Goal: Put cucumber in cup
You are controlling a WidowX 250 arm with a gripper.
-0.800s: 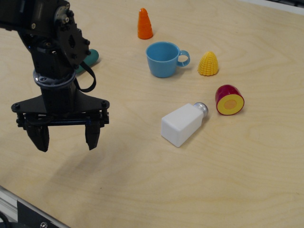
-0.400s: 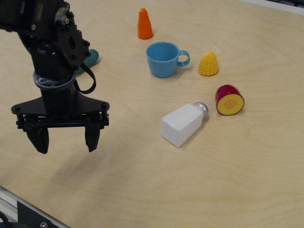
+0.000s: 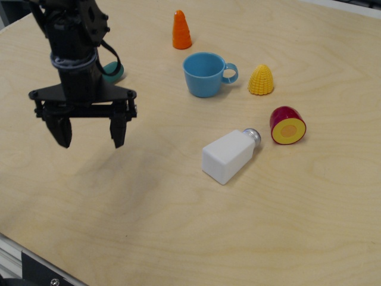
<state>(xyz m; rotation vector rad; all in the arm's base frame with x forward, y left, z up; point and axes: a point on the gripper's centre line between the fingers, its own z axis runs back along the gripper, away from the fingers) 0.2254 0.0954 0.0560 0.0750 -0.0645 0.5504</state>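
The light blue cup (image 3: 205,74) stands upright at the table's upper middle, handle to the right, empty. The teal-green cucumber (image 3: 115,71) lies to its left; only its rounded right end shows, the rest is hidden behind my arm. My black gripper (image 3: 90,132) hangs open and empty, fingers pointing down, above the table in front of the cucumber and apart from it.
An orange carrot toy (image 3: 181,30) stands behind the cup. A yellow corn toy (image 3: 261,80) sits right of the cup's handle. A red and orange halved fruit (image 3: 287,126) lies further right. A white salt shaker (image 3: 230,155) lies on its side in the middle.
My gripper has moved up the image, away from the table's front edge and toward the cucumber, staying open. The objects have not moved.
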